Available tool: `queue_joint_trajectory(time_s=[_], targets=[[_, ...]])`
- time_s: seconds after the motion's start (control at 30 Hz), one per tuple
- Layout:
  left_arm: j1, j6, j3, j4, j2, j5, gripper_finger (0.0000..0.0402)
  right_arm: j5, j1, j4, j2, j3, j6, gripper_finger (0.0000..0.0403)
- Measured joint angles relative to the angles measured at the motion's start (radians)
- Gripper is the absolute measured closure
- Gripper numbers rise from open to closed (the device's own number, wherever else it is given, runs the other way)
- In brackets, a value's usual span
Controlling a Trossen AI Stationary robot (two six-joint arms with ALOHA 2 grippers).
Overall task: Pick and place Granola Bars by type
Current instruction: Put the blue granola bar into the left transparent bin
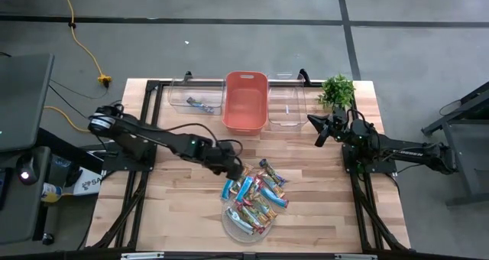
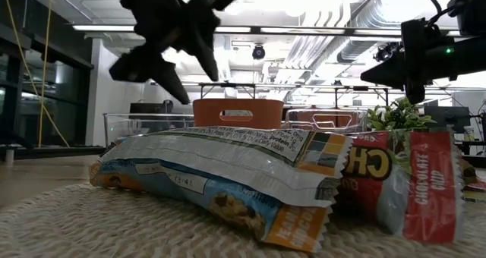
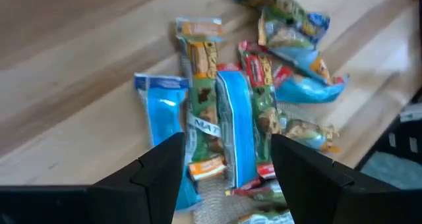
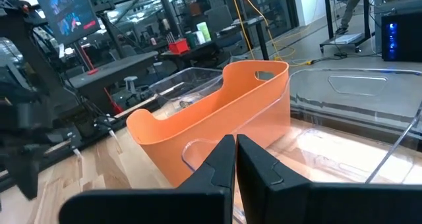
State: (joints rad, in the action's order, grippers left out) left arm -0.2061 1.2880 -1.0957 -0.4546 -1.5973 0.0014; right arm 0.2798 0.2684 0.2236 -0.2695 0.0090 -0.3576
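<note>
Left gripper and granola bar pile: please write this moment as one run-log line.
left gripper: open, over pile, holding nothing | shiny-wrapped granola bars: heaped on round rope mat | right gripper: shut, waiting by clear bin

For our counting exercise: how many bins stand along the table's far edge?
3: a clear bin on the left holding one bar, an orange bin in the middle, and a clear bin on the right.
</note>
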Motion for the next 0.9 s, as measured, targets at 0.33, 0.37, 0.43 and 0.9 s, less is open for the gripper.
queue_joint_trajectory(time_s=[0.33,0.37,0.43,0.9], targets=[[-0.032,0.029,-0.001,-0.079,-0.025,-0.015,0.0181,0.001,0.000,-0.002,0.001,0.000,0.000,0.0402],[-0.033,0.029,-0.001,-0.083,-0.025,-0.016,0.0181,0.001,0.000,-0.001,0.001,0.000,0.000,0.0402],[-0.037,0.030,-0.001,-0.082,-0.025,-0.017,0.0181,0.001,0.000,-0.002,0.001,0.000,0.000,0.0402],[-0.043,0.002,-0.055,-0.058,-0.168,-0.034,0.0181,0.001,0.000,0.001,-0.010,0.000,0.000,0.0402]])
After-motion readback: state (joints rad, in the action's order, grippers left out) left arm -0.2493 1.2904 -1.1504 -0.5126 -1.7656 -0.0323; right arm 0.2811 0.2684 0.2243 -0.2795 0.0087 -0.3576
